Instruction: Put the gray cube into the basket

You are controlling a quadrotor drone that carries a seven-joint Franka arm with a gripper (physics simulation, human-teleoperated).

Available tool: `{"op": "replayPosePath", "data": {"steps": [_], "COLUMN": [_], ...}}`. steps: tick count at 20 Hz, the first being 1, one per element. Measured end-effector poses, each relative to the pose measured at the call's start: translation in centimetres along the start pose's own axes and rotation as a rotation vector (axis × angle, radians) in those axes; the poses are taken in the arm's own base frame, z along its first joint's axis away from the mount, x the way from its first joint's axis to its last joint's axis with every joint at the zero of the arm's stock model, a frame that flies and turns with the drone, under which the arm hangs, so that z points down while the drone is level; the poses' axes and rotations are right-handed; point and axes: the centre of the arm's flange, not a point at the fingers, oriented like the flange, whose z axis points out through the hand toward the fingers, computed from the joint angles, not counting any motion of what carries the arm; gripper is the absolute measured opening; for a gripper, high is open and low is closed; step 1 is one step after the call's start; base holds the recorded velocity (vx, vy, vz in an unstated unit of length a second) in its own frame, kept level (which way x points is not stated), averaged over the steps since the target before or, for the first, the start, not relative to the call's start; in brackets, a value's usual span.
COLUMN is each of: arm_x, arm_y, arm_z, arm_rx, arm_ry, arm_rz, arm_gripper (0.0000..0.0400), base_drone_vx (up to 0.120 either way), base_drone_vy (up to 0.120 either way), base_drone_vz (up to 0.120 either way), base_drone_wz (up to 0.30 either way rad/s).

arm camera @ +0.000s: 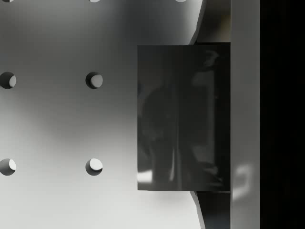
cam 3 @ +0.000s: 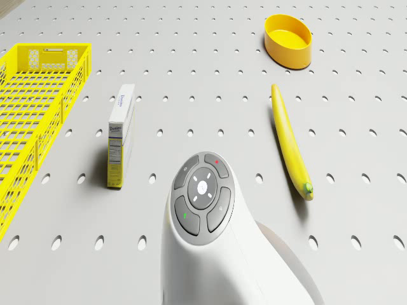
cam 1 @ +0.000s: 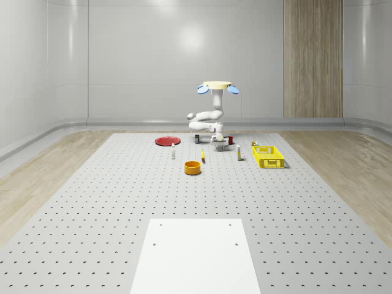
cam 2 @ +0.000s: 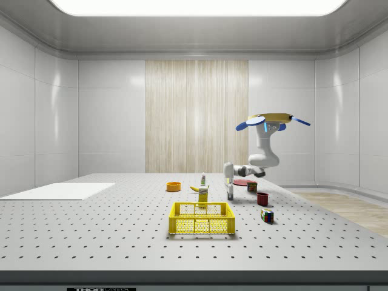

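The gray cube [arm camera: 183, 117] is dark and glossy and looms large in the wrist view, just above the perforated table, with a part of the gripper flush along one of its sides. The drone [cam 1: 217, 86] hovers over the far middle of the table. Its arm [cam 3: 202, 210] bends down so that the gripper [cam 1: 215, 143] sits low at the tabletop, and the side view also shows the gripper [cam 2: 230, 194] down there. The yellow mesh basket [cam 1: 268, 157] stands to the whole-scene view's right of the gripper, nearer the camera, and is also seen from the drone [cam 3: 38, 95].
Around the gripper lie a banana [cam 3: 289, 143], an upright white box [cam 3: 119, 136] and an orange bowl [cam 3: 288, 39]. A red plate [cam 1: 166, 141] lies toward the whole-scene view's left. A red cup [cam 2: 262, 198] and a colourful cube [cam 2: 266, 215] sit at the side view's right.
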Motion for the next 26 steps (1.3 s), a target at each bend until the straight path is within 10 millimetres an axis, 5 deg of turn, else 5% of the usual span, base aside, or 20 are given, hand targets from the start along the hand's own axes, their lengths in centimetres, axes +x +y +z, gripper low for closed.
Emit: {"op": "replayPosePath", "data": {"steps": [7,26], "arm_x": [0.0,0.0], "arm_y": [0.0,0.0], "arm_z": [-2.1,-3.0], "arm_rx": [0.000,0.000], "arm_ry": [0.000,0.000], "arm_rz": [0.000,0.000], "arm_gripper": [0.0251,0.0250], "base_drone_vx": [0.011,0.114], "base_drone_vy": [0.011,0.120], "base_drone_vz": [0.091,0.120], "base_drone_wz": [0.000,0.000]}}
